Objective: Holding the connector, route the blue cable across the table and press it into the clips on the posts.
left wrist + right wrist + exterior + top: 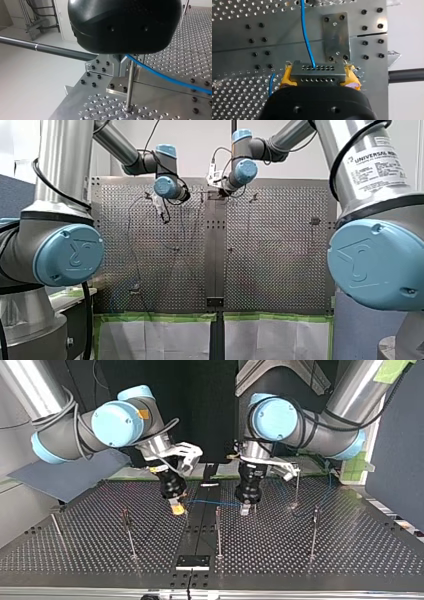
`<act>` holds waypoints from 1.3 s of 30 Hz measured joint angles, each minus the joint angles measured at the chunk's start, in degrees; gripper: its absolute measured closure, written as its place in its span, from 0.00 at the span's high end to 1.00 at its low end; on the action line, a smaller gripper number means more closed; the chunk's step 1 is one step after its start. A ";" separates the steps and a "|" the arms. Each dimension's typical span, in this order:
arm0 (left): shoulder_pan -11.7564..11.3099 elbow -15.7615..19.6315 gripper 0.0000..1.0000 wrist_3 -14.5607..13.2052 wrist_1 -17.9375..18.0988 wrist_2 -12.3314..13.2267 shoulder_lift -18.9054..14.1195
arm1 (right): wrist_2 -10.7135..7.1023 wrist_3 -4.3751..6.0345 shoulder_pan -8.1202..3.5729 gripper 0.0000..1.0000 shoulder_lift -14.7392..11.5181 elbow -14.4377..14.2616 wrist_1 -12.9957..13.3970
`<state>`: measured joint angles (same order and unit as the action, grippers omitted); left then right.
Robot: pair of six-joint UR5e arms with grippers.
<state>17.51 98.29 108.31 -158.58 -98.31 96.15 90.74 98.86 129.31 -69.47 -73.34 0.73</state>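
My right gripper (pixel 177 508) has its yellow pads (pixel 287 77) shut on a grey metal connector (pixel 317 73) with rows of small holes. The blue cable (pixel 305 32) leaves the connector and runs ahead over the table's centre plate. In the top view the cable (pixel 212 503) spans the short gap across to my left gripper (pixel 245 509), which is shut on it just above the table. In the left wrist view the cable (pixel 162 75) comes out from under the black gripper body, beside a thin post (pixel 130 85). The left fingertips show below the gripper body.
Thin upright posts stand on the perforated table (pixel 350 550): one (pixel 218 532) in front of the grippers, others at the top view's left (pixel 129 532) and right (pixel 314 532), and one (pixel 297 491) behind my left gripper. A black bracket (pixel 192 562) sits at the near edge.
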 joint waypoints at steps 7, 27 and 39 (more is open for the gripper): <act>-0.19 -2.94 0.00 0.32 0.25 1.00 3.34 | -1.21 0.60 -1.00 0.00 1.31 1.33 -0.02; -1.45 -10.49 0.00 0.93 -2.08 1.89 10.82 | -3.14 2.22 -5.01 0.00 3.13 3.84 0.03; -2.78 -12.85 0.12 0.94 -3.26 2.48 13.06 | -3.94 2.22 -6.62 0.00 3.69 3.91 0.16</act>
<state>14.72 85.43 109.25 -161.84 -95.83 109.22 86.81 101.08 122.69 -65.78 -69.43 0.89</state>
